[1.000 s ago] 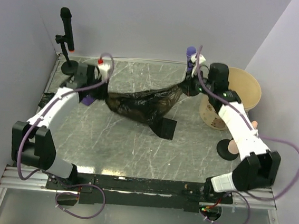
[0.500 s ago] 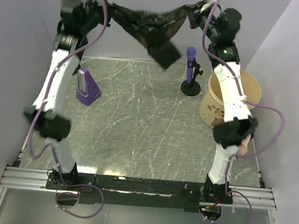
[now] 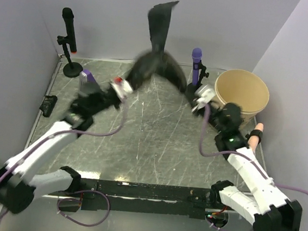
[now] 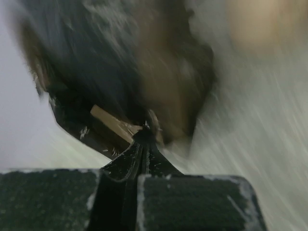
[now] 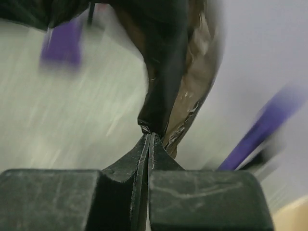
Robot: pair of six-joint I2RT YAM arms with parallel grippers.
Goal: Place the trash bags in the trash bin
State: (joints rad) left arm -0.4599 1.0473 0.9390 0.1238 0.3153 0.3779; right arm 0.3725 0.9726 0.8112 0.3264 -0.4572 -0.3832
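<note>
Half a second ago both arms were stretched high, with the black film pulled taut between them along the top of the frame. Now both have swung back, well above the bench (image 3: 151,148). The trash bags (image 3: 157,66) balloon upward at upper centre in a smeared arch, and one dark flap (image 3: 162,23) stands up against the back wall. A second ago the same film hung stretched above the bench surface.

The left fingers (image 3: 128,83) sit left of centre and the right fingers (image 3: 195,92) right of centre, each at one foot of that arch. The trash bin (image 3: 242,91) stands at the upper right, just beside the right arm. The bags are to its left and not inside it.

From overhead the grips themselves are too blurred to judge. The wrist views settle it. The left fingers (image 4: 139,154) are clenched flat on a pinch of film, with the bags (image 4: 120,72) billowing dark and brownish above them. The right fingers (image 5: 147,144) are pressed together on a narrow twist of the bags (image 5: 166,57).

Only the overhead view shows the bin's pale inside, the black microphone (image 3: 68,28) at upper left, and the whole purple microphone (image 3: 196,65) beside the bags. In the right wrist view that purple microphone (image 5: 264,125) is just a streak at the right edge.
</note>
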